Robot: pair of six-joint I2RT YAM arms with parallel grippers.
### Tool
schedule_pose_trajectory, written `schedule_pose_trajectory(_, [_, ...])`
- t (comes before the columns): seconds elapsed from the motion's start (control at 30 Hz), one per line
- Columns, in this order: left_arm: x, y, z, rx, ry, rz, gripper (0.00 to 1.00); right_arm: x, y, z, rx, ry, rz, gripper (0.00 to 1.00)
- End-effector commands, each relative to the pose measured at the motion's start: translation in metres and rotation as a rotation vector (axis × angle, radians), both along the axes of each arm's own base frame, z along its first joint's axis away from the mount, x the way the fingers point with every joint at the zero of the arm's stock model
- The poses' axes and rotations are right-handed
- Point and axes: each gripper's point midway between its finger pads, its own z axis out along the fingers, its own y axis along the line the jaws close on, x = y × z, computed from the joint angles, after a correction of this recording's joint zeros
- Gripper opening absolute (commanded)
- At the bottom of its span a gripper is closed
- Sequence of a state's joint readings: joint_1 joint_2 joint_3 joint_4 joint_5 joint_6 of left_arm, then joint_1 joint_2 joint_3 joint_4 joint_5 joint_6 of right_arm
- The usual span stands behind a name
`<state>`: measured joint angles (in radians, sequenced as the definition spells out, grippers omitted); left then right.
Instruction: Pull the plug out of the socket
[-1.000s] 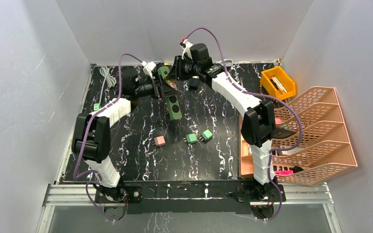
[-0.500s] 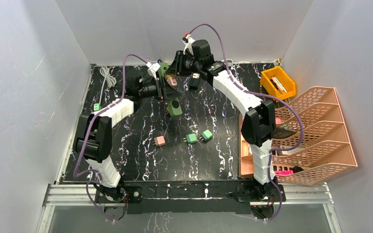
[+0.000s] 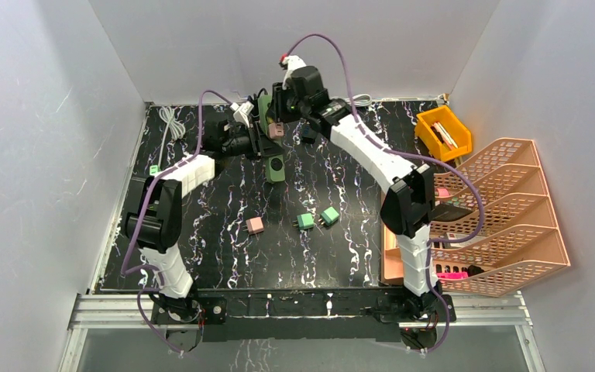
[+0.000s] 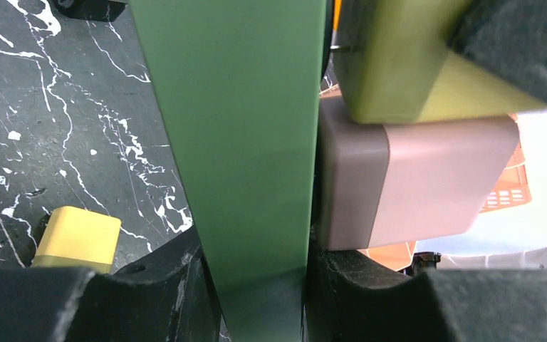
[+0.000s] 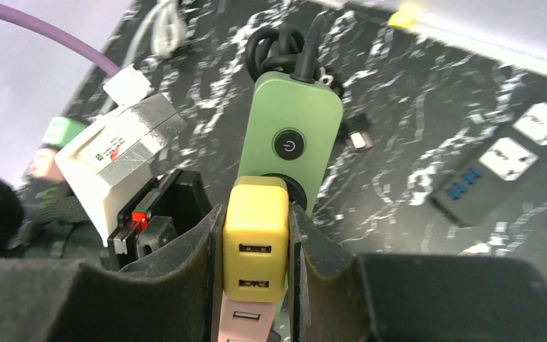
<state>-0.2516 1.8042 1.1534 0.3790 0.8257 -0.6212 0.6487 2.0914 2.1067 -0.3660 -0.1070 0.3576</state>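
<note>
The socket is a green power strip [image 3: 273,155] held tilted above the table at the back middle. My left gripper [image 3: 257,141] is shut on its edges; the strip [image 4: 238,142] fills the gap between the black fingers [image 4: 149,292]. A yellow plug [image 5: 256,235] sits against the strip's face [image 5: 295,135], just below its round switch. My right gripper [image 5: 256,246] is shut on this plug's two sides. A pink plug [image 4: 413,185] sits in the strip right beside the yellow plug [image 4: 399,64], untouched by the pads.
A pink plug [image 3: 255,225] and two green ones [image 3: 305,221] lie loose mid-table. A black power strip [image 5: 513,157] lies to the right of the green one, a white cable [image 3: 172,122] at the back left. A yellow bin [image 3: 443,132] and orange trays [image 3: 503,209] stand to the right.
My left gripper has gone from open to shut on the green strip. My right gripper and the strip have shifted a little toward the back, and the strip stands more upright.
</note>
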Motion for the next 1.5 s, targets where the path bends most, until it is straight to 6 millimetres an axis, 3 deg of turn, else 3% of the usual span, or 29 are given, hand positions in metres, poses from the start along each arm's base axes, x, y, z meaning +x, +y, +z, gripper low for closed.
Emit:
schedule_pose_trajectory(0.0, [0.013,-0.005,0.013,-0.016,0.003,-0.002,0.00,-0.031,0.016,0.105,-0.058,-0.407,-0.048,0.00])
schedule_pose_trajectory(0.07, [0.023,-0.004,0.015,-0.017,0.014,0.025,0.00,-0.038,0.019,0.109,-0.056,-0.432,-0.039,0.00])
schedule_pose_trajectory(0.17, [0.036,0.004,0.017,-0.010,0.013,0.060,0.00,-0.041,0.015,0.117,0.085,-0.349,0.053,0.00])
schedule_pose_trajectory(0.33, [0.054,0.028,0.021,-0.005,0.009,0.125,0.00,-0.035,-0.028,0.126,0.450,-0.127,0.226,0.00])
schedule_pose_trajectory(0.53, [0.071,0.060,-0.022,0.044,0.105,0.235,0.00,-0.080,-0.031,0.142,0.521,-0.146,0.432,0.00])
schedule_pose_trajectory(0.63, [0.076,0.073,-0.028,0.091,0.099,0.289,0.00,-0.081,-0.045,0.133,0.455,-0.167,0.352,0.00])
schedule_pose_trajectory(0.73, [0.082,0.088,-0.027,0.137,0.090,0.346,0.00,-0.070,-0.066,0.101,0.311,-0.171,0.169,0.00])
schedule_pose_trajectory(0.87, [0.087,0.106,-0.028,0.160,0.094,0.401,0.00,-0.062,-0.080,0.075,0.185,-0.184,0.038,0.00])
schedule_pose_trajectory(1.27, [0.082,0.134,-0.010,0.159,0.047,0.463,0.00,-0.071,-0.066,-0.074,0.154,0.159,0.221,0.00])
schedule_pose_trajectory(1.47, [0.080,0.131,-0.006,0.109,0.047,0.446,0.00,-0.064,-0.049,-0.128,0.121,0.334,0.298,0.00])
